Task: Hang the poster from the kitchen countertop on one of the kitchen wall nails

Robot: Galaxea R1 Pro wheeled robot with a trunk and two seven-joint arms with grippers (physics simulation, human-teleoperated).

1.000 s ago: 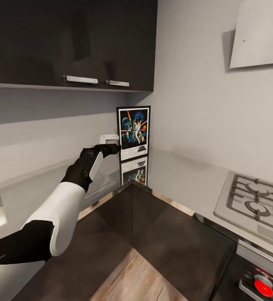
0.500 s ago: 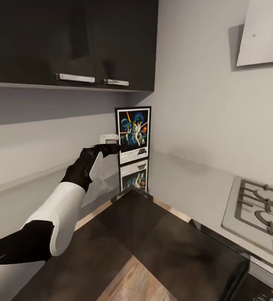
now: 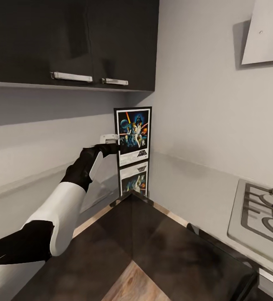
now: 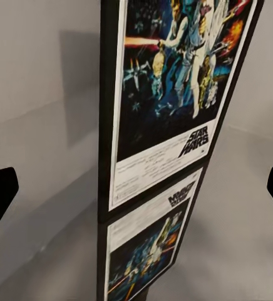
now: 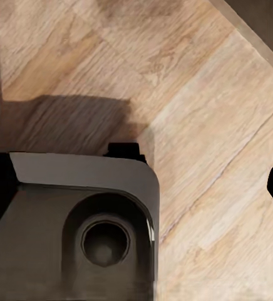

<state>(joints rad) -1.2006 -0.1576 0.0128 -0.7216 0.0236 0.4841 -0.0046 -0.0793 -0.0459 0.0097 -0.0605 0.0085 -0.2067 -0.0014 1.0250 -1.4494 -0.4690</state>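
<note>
Standing upright in the inner corner of the pale grey tabletop [image 3: 195, 184], against the wall: the poster [image 3: 133, 130], in portrait position, black frame, white border, colourful figures on dark blue, "STAR WARS" lettering near the lower edge. Mirrored clearly in the glossy surface directly below it. Reaching toward it from the near left, over the tabletop: the left arm [image 3: 57, 209], white and black, with the left claw [image 3: 116, 147] at the left edge of the frame, about level with the lower part of the picture. From the head view, touching the frame or just beside it, hard to tell which. In the left wrist view, poster [image 4: 174, 100] very close and seen at a slant, dark fingertips [image 4: 0, 199] far apart at both sides, so spread wide and pinching nothing. Above the arm, dark wall cabinets [image 3: 69, 42] with two pale bar handles [image 3: 72, 77]. On the right part of the tabletop, well apart from the poster, a steel gas hob [image 3: 264, 213]; above it on the wall, a pale slanted hood [image 3: 266, 33]. Below, dark cabinet fronts [image 3: 174, 255] and a strip of wooden floor [image 3: 132, 286]. In the right wrist view, wooden floor [image 5: 224, 125] and a grey part of the robot base [image 5: 80, 219]; right claw [image 5: 136, 194] with one dark tip visible at each side, apparently spread, holding nothing.
</note>
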